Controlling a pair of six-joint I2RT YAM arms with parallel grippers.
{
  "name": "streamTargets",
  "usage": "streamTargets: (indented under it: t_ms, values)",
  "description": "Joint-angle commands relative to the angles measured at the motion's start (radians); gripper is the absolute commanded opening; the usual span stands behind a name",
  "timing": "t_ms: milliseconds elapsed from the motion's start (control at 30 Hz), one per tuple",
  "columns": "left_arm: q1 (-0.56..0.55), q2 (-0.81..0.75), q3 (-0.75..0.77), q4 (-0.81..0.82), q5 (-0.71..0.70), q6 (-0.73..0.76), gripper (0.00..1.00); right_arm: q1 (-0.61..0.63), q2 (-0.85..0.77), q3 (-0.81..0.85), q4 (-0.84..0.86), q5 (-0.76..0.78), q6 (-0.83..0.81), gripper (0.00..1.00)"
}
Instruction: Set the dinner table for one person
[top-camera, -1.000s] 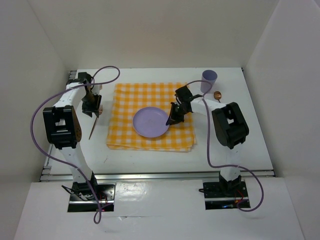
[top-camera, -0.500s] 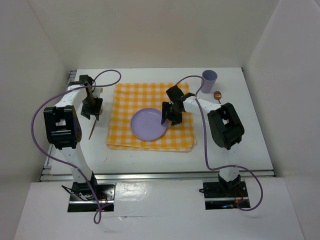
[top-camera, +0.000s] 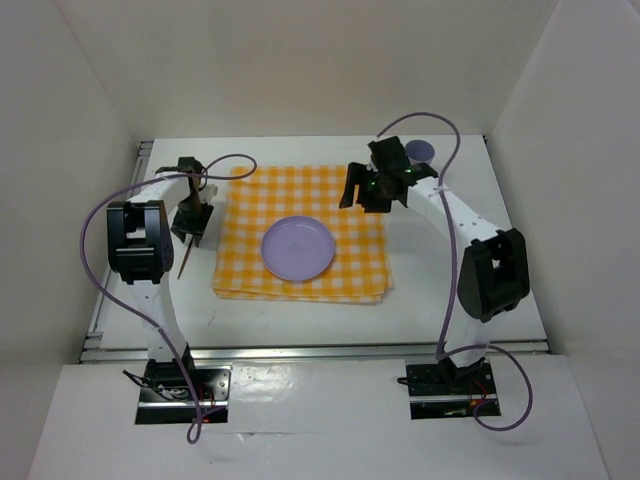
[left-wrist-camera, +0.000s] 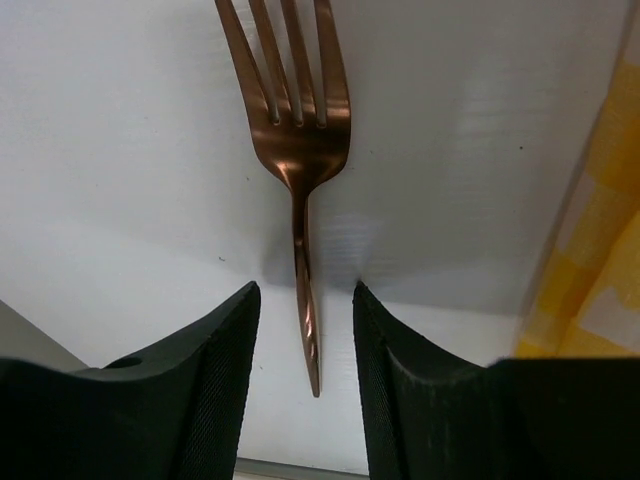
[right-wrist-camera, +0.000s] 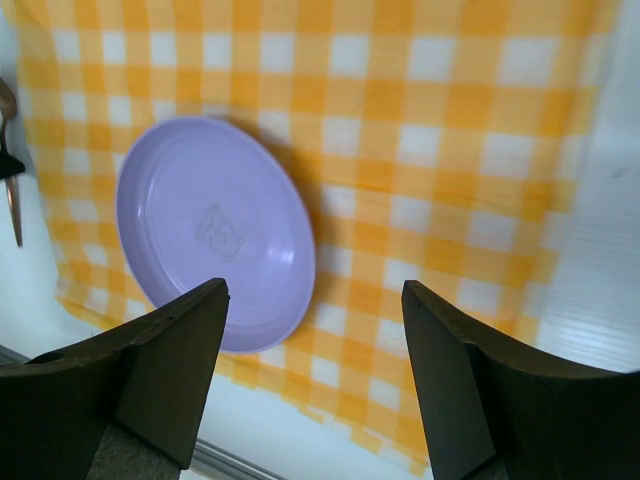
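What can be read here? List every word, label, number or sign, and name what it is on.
No readable text in any view.
Purple plate: a faint embossed mark at its centre, too blurred to read.
Fork and checked cloth: no markings visible.

A yellow-and-white checked cloth (top-camera: 305, 205) is spread flat, with its folded layers seen along the 6 o'clock edge. A round lilac plate (top-camera: 298, 248) is set on it, slightly toward 6 o'clock from the cloth's middle; a small embossed figure is seen at the plate's centre from the right wrist. A copper-coloured fork (left-wrist-camera: 298, 150) is laid just off the cloth's 9 o'clock edge. A lilac cup (top-camera: 421, 150), partly hidden, is seen beyond the 1 o'clock corner.
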Motion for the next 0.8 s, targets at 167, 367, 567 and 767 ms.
streamTargets:
  t_ms: [167,367,567,767]
  values:
    - [0.003,0.082,0.015,0.005,0.046,0.021,0.01,-0.153,-0.157,-0.024,-0.004,-0.052,-0.032,0.78]
    - [0.014,0.113,0.040,-0.008,0.059,-0.038,0.00,-0.179,-0.199,-0.055,0.005,-0.062,-0.023,0.78]
    - [0.046,0.048,0.161,-0.100,0.133,-0.189,0.00,-0.189,-0.208,-0.074,0.005,-0.051,-0.014,0.78]
    - [-0.012,-0.087,0.270,-0.160,0.027,-0.340,0.00,-0.189,-0.217,-0.094,0.005,-0.042,-0.014,0.78]
